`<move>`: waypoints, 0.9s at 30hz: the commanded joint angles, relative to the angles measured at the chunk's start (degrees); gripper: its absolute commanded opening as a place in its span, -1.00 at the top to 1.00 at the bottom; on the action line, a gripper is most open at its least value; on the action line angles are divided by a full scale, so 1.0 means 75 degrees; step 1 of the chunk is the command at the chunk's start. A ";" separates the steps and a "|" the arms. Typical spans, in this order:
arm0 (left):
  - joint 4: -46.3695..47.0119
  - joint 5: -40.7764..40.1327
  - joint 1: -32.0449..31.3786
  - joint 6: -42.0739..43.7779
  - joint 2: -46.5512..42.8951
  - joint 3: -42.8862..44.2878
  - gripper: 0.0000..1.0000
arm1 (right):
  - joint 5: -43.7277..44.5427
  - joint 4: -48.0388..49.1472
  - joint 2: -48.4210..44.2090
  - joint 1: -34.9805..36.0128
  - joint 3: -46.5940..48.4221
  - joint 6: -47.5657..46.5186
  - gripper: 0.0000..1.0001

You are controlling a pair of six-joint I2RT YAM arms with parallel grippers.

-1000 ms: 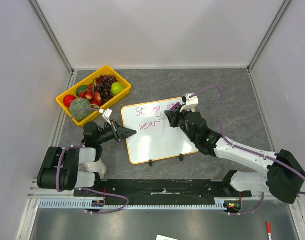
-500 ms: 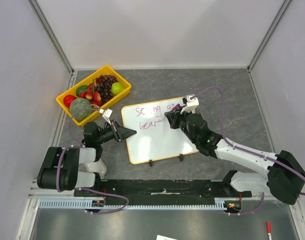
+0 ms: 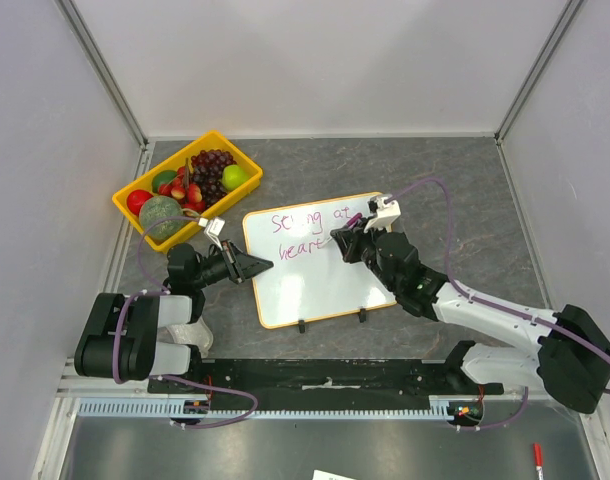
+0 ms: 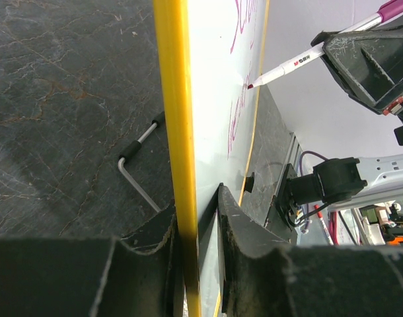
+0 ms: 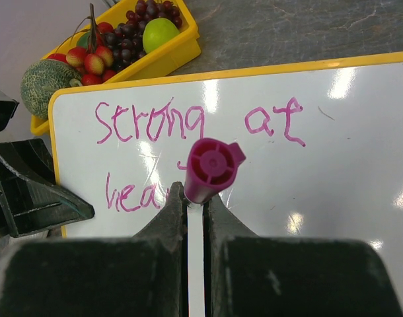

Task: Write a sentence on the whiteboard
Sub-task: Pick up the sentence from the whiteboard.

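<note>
Since the earlier frame, the right arm is sitting slightly lower and the lower line of writing is now reading "heart" rather than "hear"; the left arm and the board are showing no change

Far left on the grey counter (image 3: 435, 170), the yellow fruit tray (image 3: 245, 188) is holding grapes, strawberries, a green apple and a netted melon, and it is lying apart from the board's upper left corner

The left claw (image 3: 257, 265) is reaching in from the left and gripping the whiteboard (image 3: 315, 280) by its left edge. In the left wrist view, the two fingers are closing on either side of the orange-yellow frame, with a bent wire leg (image 4: 137, 173) showing behind the board

The whiteboard is sitting at the middle of the counter, turned at an angle, with its two black clip feet (image 3: 301, 325) on the near edge. The sentence (image 3: 293, 220) is running in magenta across the upper part: "Strong at" above, "heart" below

To the right, the right claw (image 3: 347, 240) is closing tight on a marker (image 5: 211, 165) with a magenta end cap and a white barrel. The claw is hanging over the board's upper right area. In the left wrist view, the marker tip is meeting the board face at the end of the lower line

A red-capped pen (image 3: 536, 456) is lying at the bottom right, beyond the arm bases
</note>
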 commanded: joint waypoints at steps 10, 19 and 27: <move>-0.0067 -0.0168 -0.0034 0.0640 0.0094 0.0118 0.96 | 0.0158 -0.0505 -0.0185 -0.0044 -0.0240 -0.0074 1.00; -0.0067 -0.0168 -0.0034 0.0640 0.0083 0.0106 0.96 | 0.0404 -0.0669 -0.0349 -0.0032 -0.0193 -0.0168 1.00; -0.0079 -0.0180 -0.0022 0.0640 0.0071 0.0106 0.96 | 0.0463 -0.0692 -0.0408 -0.0079 -0.0065 -0.0145 1.00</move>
